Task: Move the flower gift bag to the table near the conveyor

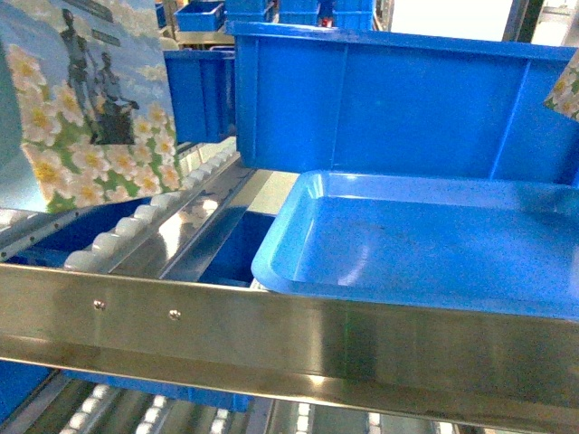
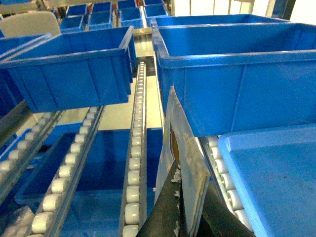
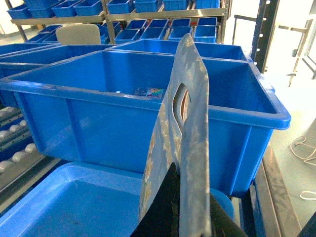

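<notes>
A flower gift bag [image 1: 81, 108] printed with white blossoms and dark figures hangs at the upper left of the head view, above the conveyor [image 1: 271, 330]. In the left wrist view my left gripper [image 2: 180, 193] is shut on this bag's [image 2: 180, 143] edge, over the roller tracks. A second gift bag [image 3: 183, 113] with a cut-out handle stands edge-on between the dark fingers of my right gripper [image 3: 193, 183], which is shut on it. Only that bag's corner [image 1: 566, 86] shows at the head view's right edge. The table is out of view.
A shallow blue tray [image 1: 298, 226] sits on the conveyor in front of a deep blue bin [image 1: 389, 99]. White rollers [image 1: 136, 224] run down the steel tracks at the left. More blue bins [image 2: 74, 74] sit further up the tracks, and others fill the shelves [image 3: 148, 7] behind.
</notes>
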